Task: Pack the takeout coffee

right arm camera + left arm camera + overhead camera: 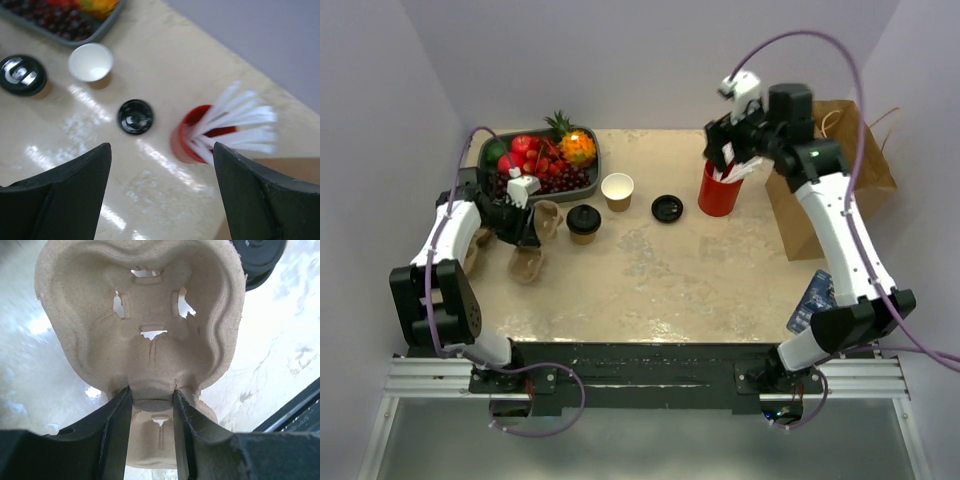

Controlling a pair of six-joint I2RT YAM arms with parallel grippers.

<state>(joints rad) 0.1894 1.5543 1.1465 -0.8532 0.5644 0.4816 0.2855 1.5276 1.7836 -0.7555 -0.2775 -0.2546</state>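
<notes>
Your left gripper [151, 396] is pinched narrowly on the rim of the pulp cup carrier [140, 315] at the table's left. Your right gripper [161, 150] hangs wide open and empty above the red cup of straws [192, 137]. You'll find the takeout coffee [583, 221] lidded and upright, just right of the carrier.

fruit tray [592, 172] far-left corner | lidless paper cup [617, 190] beside it | loose black lid [667, 208] | red cup [719, 195], white straws [235, 117] | brown bag [865, 160] right | pulp carrier [527, 263] left
</notes>
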